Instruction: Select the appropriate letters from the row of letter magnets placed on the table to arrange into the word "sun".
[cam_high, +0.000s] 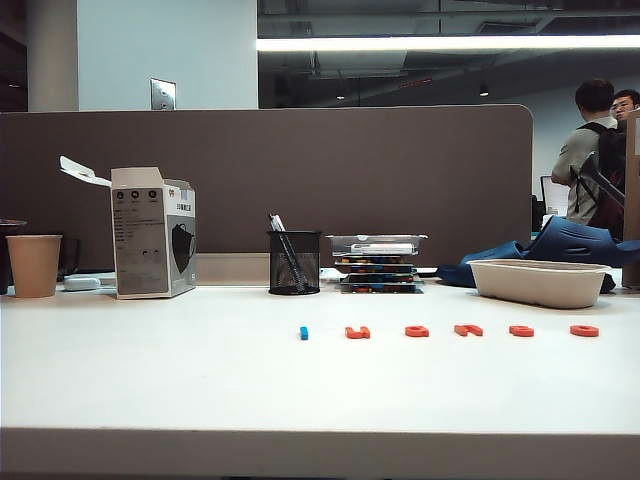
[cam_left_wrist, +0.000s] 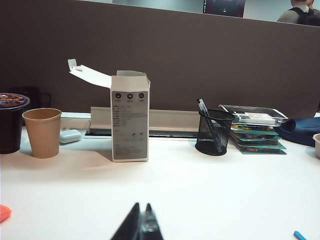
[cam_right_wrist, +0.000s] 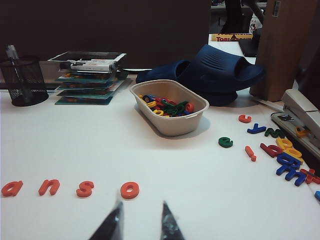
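Behind the large flat white tabletop (cam_high: 150, 380), a grey-brown partition (cam_high: 300, 170) is closing off the scene. The row of small flat orange-red plastic letter magnets (cam_high: 470, 330) is lying across the middle right of the exterior view, with a tiny blue piece (cam_high: 303, 332) at its left end. In the right wrist view an "n" (cam_right_wrist: 49, 187) and an "s" (cam_right_wrist: 85, 188) are sitting side by side between an "a" (cam_right_wrist: 12, 188) and an "o" (cam_right_wrist: 129, 190); no "u" can be read.

Neither arm is showing in the exterior view. The right gripper (cam_right_wrist: 141, 220) is hovering at the bottom centre of its view with its fingers parted and nothing between them, near the "o". The left gripper (cam_left_wrist: 141, 222) is sitting at the bottom centre of its view, its fingers pressed together and empty.

The letters are lying flat, so a descending finger is likely to slip off. Grabbing the "o" or "a" by mistake is also a risk.
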